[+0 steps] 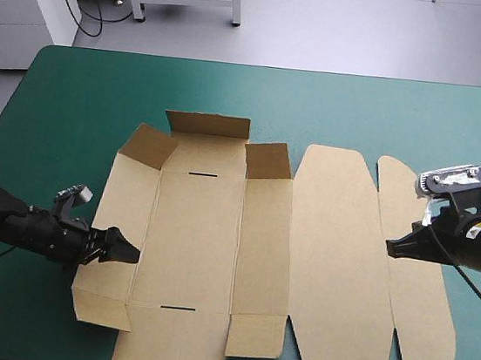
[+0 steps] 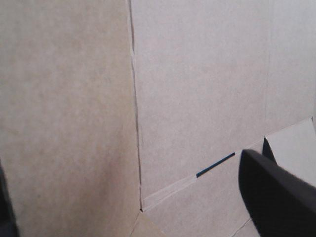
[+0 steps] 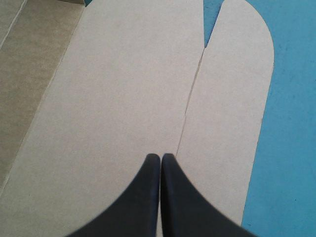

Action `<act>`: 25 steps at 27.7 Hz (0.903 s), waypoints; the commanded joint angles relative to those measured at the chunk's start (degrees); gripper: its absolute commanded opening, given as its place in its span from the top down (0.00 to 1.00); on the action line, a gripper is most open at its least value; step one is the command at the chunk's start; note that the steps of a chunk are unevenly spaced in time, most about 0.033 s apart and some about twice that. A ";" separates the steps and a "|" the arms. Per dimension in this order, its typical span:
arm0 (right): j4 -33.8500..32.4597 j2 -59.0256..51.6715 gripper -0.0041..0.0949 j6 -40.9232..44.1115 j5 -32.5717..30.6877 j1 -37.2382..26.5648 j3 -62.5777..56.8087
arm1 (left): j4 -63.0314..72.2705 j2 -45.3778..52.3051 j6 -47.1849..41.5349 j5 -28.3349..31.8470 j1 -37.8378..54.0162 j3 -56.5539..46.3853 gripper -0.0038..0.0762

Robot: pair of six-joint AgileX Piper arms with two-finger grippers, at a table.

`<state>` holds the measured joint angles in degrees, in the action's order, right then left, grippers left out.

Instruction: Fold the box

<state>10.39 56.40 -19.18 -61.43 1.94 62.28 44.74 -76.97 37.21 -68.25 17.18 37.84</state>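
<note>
**High view.** I see the box [image 1: 207,237] lying unfolded near the middle of the teal-green cover [image 1: 75,98]. Its long axis runs across the table from left to right. The rounded lid [image 1: 340,262] and tuck flap [image 1: 417,316] point toward the right edge, the square panels toward the left. Three short flaps [image 1: 208,125] along the far side stand tilted up, and the rest lies flat. The left gripper [image 1: 125,249] is over the leftmost panel, pointing right. The right gripper [image 1: 393,246] points left, its tip above the crease between lid and tuck flap.

**Left wrist view.** Brown board fills the field. One black finger [image 2: 276,197] shows at one side and only a sliver of the other at the opposite side, so they are spread wide and grip nothing. A dark slot [image 2: 215,165] lies just ahead of the larger finger. I cannot tell whether the fingers touch the board.

**Right wrist view.** The fingers are pressed together in one pointed arch, holding nothing, over the crease. The lid lies on one side, the tuck flap on the other, and the cover shows beyond the flap's curved edge
</note>
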 commanded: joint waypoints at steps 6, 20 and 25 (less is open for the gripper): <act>0.49 -0.71 0.97 -0.40 2.04 -0.37 1.48 | 3.61 1.16 0.12 -5.95 -0.73 0.93 0.20; 0.49 -0.71 0.97 -0.40 1.33 -0.37 1.48 | 3.31 -0.19 -0.92 -5.31 -0.73 0.93 0.39; 0.49 -0.71 0.97 -0.40 1.33 -0.37 1.48 | 3.84 -5.20 -1.16 -4.34 -0.73 0.93 0.49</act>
<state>10.51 56.40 -19.18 -62.30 1.94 62.28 44.73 -81.61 36.57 -68.19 16.81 37.84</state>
